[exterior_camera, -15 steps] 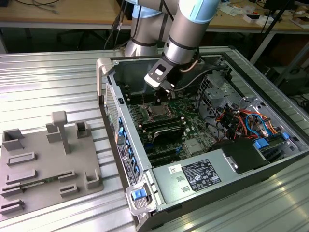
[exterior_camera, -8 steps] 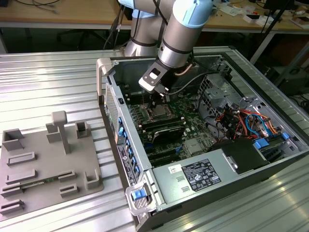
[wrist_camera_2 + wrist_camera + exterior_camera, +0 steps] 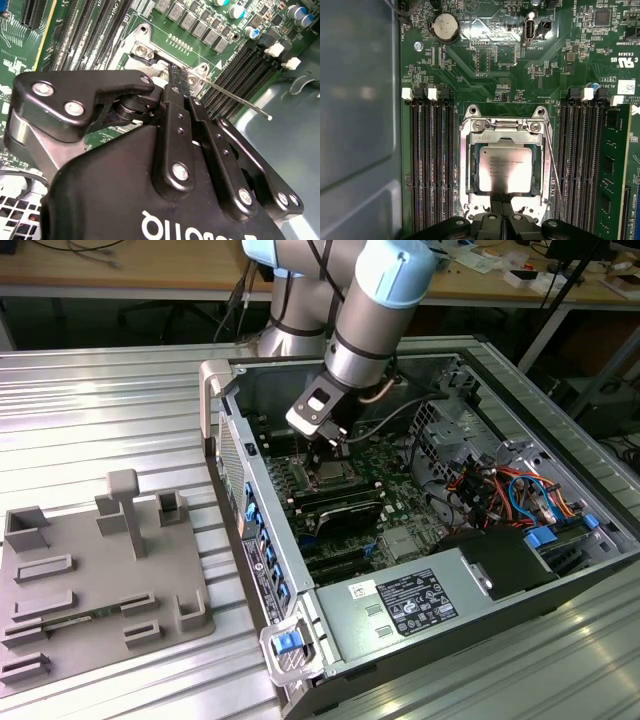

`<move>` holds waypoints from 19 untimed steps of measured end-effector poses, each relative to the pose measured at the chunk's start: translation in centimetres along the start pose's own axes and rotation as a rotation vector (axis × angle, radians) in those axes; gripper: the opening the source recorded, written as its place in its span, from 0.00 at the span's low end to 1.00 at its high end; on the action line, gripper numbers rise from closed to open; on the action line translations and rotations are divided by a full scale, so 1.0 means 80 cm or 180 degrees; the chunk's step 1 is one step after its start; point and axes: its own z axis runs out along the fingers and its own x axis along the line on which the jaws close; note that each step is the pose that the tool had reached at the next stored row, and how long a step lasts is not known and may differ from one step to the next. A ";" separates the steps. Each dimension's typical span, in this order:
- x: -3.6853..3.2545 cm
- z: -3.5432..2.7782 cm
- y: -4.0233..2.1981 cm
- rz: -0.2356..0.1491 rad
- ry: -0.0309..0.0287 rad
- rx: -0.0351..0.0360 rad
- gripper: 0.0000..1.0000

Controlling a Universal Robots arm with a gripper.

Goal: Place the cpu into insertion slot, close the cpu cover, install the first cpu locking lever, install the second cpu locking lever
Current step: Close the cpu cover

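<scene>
Claw (image 3: 334, 444) is down inside the open PC case (image 3: 262, 532), centre of the exterior view, hanging right over the insertion slot (image 3: 472, 111). In both wrist views I see the fingers (image 3: 492, 220) pinched together with nothing visible between them, so I read it as closed and empty. Tips sit at the slot's edge; I can't tell whether they touch the metal.

The cpu (image 3: 505, 169) is seated flat in the slot, silver face up. The cpu cover (image 3: 470, 167) looks to be lying down around it, with the chip showing through the window.

One thin wire lever (image 3: 552, 165) runs along the side of the slot. In the second wrist view its free end (image 3: 250, 107) sticks out over the black memory slots (image 3: 431, 160), so I read it as not latched. I can't make out the other lever.

The case sits on the ribbed metal desk (image 3: 100, 400). A grey fixture plate (image 3: 90, 575) lies on the desk at lower left of the exterior view, well apart from the case.
</scene>
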 end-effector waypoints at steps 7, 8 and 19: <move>-0.0002 0.0044 0.0003 -0.0028 -0.0002 0.0002 0.11; -0.0002 0.0046 0.0002 -0.0034 -0.0003 0.0002 0.11; 0.0000 -0.0046 0.0008 -0.0060 -0.0005 0.0002 0.11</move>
